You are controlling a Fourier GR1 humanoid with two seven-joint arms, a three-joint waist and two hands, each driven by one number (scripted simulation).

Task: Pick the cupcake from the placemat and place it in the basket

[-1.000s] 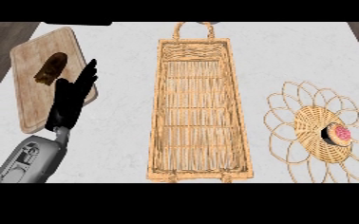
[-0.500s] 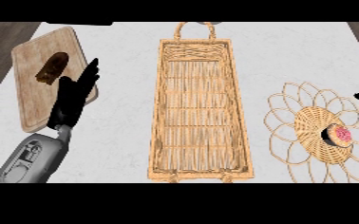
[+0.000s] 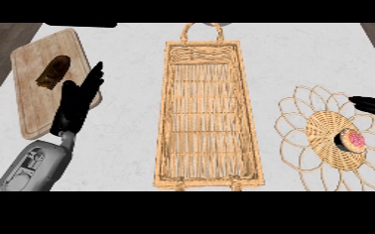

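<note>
The cupcake (image 3: 352,140), pink-topped in a dark wrapper, sits on the woven flower-shaped placemat (image 3: 316,129) at the right. The long wicker basket (image 3: 206,114) with loop handles lies in the middle of the counter, nothing in it. A small black part of my right hand (image 3: 362,101) shows at the right edge, above the cupcake and apart from it. My left hand (image 3: 77,103) rests open at the left, fingers pointing up, its tips over the edge of a cutting board.
A wooden cutting board (image 3: 33,104) lies at the far left with a brown piece of food (image 3: 53,72) on it. Bare grey counter (image 3: 124,144) runs between the board and the basket.
A black part of my right hand has come into view at the right edge above the placemat. The left hand has barely moved.
</note>
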